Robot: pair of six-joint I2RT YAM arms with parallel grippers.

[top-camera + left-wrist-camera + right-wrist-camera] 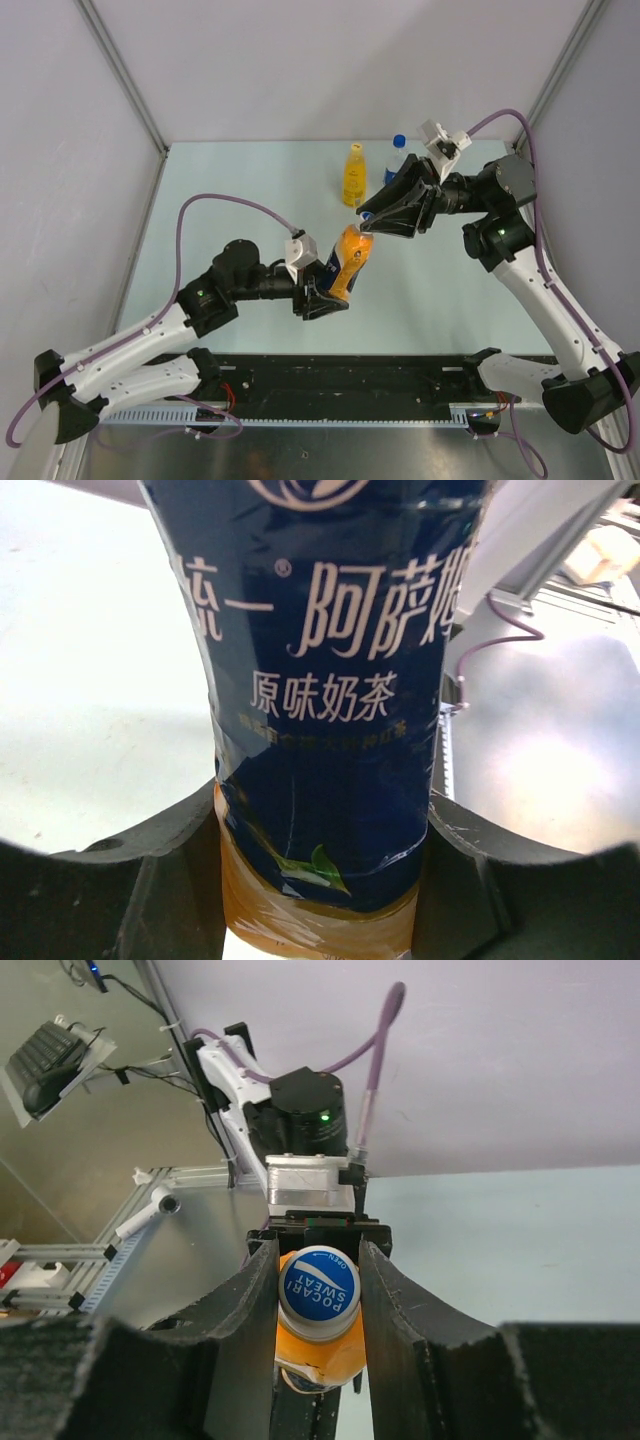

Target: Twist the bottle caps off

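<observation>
Pale green table (pixel 200 200) under everything. Left gripper (pixel 320 880): jaws clamped on the lower body of the orange bottle (pixel 320 730), blue label between them. Right gripper (pixel 317 1260): jaws pinched onto its top end. The bottle leans, spanning left jaws to right jaws. Yellow bottle (pixel 354 175) and clear bottle (pixel 395 162) stand upright beyond the right jaws, apart from them. Blue-topped cap (pixel 320 1288) sits between the right jaws, a finger against each side

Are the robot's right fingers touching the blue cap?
Touching. The right wrist view shows both fingers pressed against the sides of the blue cap, with no gap.
</observation>
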